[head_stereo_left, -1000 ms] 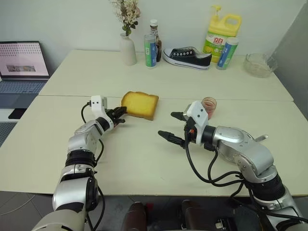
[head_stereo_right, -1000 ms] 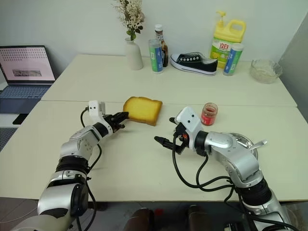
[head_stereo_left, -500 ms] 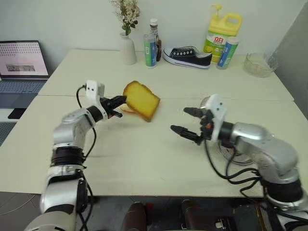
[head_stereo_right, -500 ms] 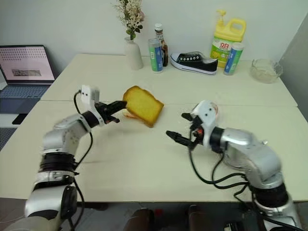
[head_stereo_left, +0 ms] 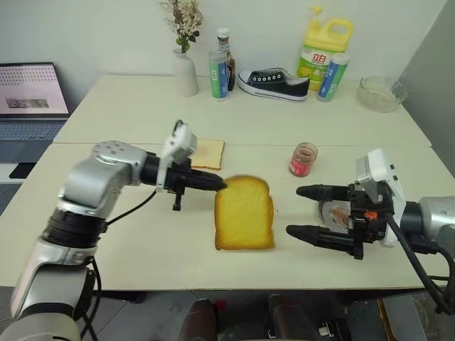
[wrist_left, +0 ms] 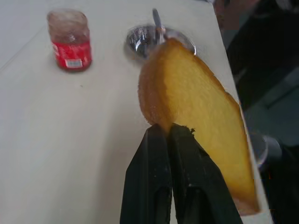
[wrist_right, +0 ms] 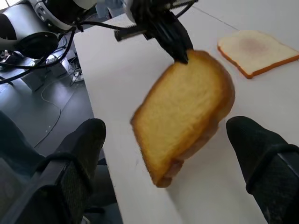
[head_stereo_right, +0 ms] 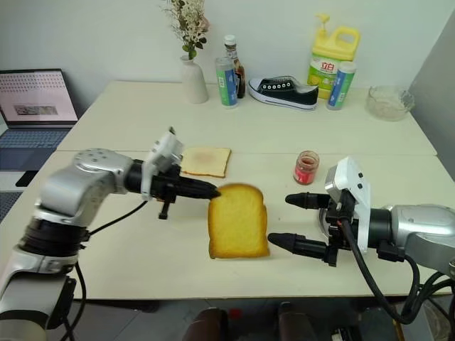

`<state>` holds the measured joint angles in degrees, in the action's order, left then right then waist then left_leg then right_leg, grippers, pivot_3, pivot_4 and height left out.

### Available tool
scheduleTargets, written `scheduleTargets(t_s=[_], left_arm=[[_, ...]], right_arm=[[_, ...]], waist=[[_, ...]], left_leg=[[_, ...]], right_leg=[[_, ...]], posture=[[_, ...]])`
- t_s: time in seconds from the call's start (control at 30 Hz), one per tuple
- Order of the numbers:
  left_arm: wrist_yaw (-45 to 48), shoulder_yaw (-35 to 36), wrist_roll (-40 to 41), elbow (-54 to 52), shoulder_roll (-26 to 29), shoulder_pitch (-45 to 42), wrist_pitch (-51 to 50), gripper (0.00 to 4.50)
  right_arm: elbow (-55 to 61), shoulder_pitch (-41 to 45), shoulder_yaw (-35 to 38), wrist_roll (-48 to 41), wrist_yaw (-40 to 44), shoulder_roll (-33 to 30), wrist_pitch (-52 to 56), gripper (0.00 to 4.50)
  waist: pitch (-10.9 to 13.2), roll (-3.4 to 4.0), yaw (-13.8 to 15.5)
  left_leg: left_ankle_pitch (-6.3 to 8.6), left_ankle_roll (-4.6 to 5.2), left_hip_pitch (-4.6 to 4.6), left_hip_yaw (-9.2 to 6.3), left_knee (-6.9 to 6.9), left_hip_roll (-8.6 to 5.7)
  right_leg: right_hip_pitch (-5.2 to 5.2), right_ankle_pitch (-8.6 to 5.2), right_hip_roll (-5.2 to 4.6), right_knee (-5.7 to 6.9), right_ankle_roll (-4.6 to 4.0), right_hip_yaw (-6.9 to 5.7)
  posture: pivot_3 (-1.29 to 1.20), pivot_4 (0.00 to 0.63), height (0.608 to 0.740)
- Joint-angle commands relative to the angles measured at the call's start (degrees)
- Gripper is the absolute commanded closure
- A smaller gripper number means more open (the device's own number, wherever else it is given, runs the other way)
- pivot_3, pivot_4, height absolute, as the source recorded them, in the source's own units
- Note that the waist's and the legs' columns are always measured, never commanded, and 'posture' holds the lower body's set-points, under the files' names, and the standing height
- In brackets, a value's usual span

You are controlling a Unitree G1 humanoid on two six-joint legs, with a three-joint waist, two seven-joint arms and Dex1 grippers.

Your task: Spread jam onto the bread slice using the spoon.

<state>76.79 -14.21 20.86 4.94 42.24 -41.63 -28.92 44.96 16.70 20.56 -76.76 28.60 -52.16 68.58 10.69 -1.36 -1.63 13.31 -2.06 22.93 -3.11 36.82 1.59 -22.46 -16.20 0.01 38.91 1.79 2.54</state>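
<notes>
The left gripper (head_stereo_left: 217,184) is pinching the top corner of the bread (head_stereo_left: 244,212), its two black fingers pressed together on the crust. A second ago the bread lay flat farther back on the table (head_stereo_left: 128,256), at the gripper's tips. Now it hangs in the air nearer the front edge, tilted with its broad yellow face toward the camera. Lifting it has uncovered a thinner, paler slice (head_stereo_left: 206,153), which lies flat on the table behind.

The right gripper (head_stereo_left: 307,211) has pulled back toward the robot's right side. Its fingers are spread wide and hold nothing, just beside the bread's right edge.

The jam jar (head_stereo_left: 303,158) stands upright on the table, behind the right gripper and well apart from the bread. In the left wrist view, the spoon (wrist_left: 156,26) rests in a round steel dish (wrist_left: 139,41) beyond the bread.

No jam is on the bread yet. Judging from this, spreading has not begun; the bread is being repositioned first.
</notes>
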Motion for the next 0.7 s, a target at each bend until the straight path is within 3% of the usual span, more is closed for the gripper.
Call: scheduleTargets(t_s=[0.03,0.23,0.4,0.7], left_arm=[[-0.53,-4.67,-7.48,7.04,-4.24,-1.99,10.53,4.47],[-5.97,-5.18,-14.75,21.7,-12.54,-6.81,24.07,4.47],[-9.68,-4.27,-18.17,31.4,-15.44,-10.65,29.96,4.47],[-6.0,-5.61,-20.36,32.8,-16.47,-9.5,32.11,4.47]], right_arm=[[1.12,-1.54,0.67,-3.38,-3.86,-1.03,-2.95,0.0],[2.23,-5.43,0.53,-3.37,-6.45,-3.32,-5.8,0.0],[2.05,-7.31,0.78,-2.84,-6.51,-5.19,-7.93,0.0],[1.44,-7.48,-0.72,-2.72,-6.57,-7.0,-10.33,0.0]], waist=[[0.0,0.0,0.07],[0.01,-0.03,0.15],[0.01,-0.03,-0.07],[0.01,-0.03,-0.04]], left_leg=[[0.0,0.0,0.02,0.01,0.01,-0.01],[0.0,0.01,0.29,0.0,0.06,-0.03],[0.0,0.01,0.56,0.02,0.11,-0.03],[0.0,0.01,0.83,-0.05,0.13,-0.02]], right_leg=[[-0.01,0.0,0.0,-0.01,0.0,0.01],[-0.22,0.02,-0.01,-0.04,0.02,0.01],[-0.56,0.03,0.03,0.05,0.05,0.04],[-0.76,0.08,0.08,0.05,-0.02,-0.02]], posture=[[0.0,0.15,0.74],[0.0,0.15,0.74],[0.0,0.15,0.74],[0.0,0.15,0.74]])
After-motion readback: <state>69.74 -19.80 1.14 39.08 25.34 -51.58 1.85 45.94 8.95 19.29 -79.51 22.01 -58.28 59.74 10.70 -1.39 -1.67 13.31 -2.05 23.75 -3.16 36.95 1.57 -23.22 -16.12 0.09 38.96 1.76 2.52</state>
